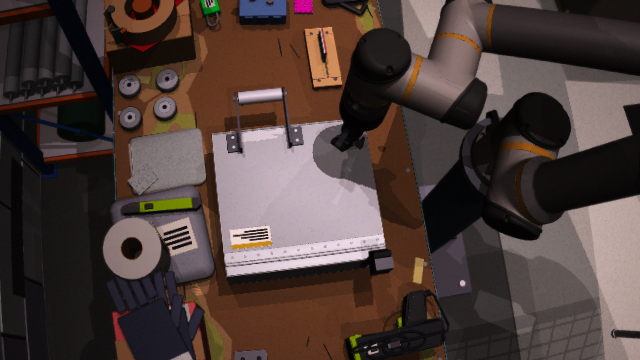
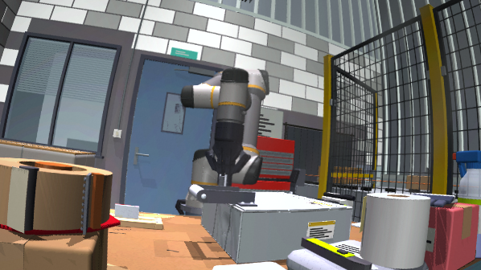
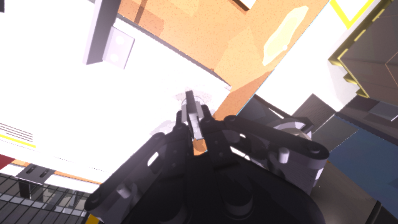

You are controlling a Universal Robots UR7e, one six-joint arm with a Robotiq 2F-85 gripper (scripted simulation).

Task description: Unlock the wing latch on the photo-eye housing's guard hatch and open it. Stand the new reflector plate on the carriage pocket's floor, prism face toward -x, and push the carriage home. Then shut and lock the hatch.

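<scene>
The wing latch (image 3: pixel 191 114) is mostly hidden between my fingers, only its thin grey blade showing at the far right corner of the hatch. The photo-eye housing (image 1: pixel 297 197) is a grey box in the middle of the bench, and its guard hatch lies flat and closed on top. A bar handle (image 1: pixel 260 96) on two arms sticks out from the hatch's far edge. The reflector plate (image 1: pixel 323 56) lies on a wooden tray behind the housing. My gripper (image 1: pixel 348 142) (image 2: pixel 223 176) (image 3: pixel 193 120) stands over that corner, closed on the wing latch.
Behind the housing are a blue box (image 1: pixel 262 11), a tape spool (image 1: pixel 143 15) and round weights (image 1: pixel 147 97). Left of the housing lie a grey pad (image 1: pixel 167 157), a paper roll (image 1: pixel 131 248) and gloves (image 1: pixel 152 315). A scanner (image 1: pixel 400 332) sits near the front edge; mesh fencing (image 2: pixel 386 120) stands beyond.
</scene>
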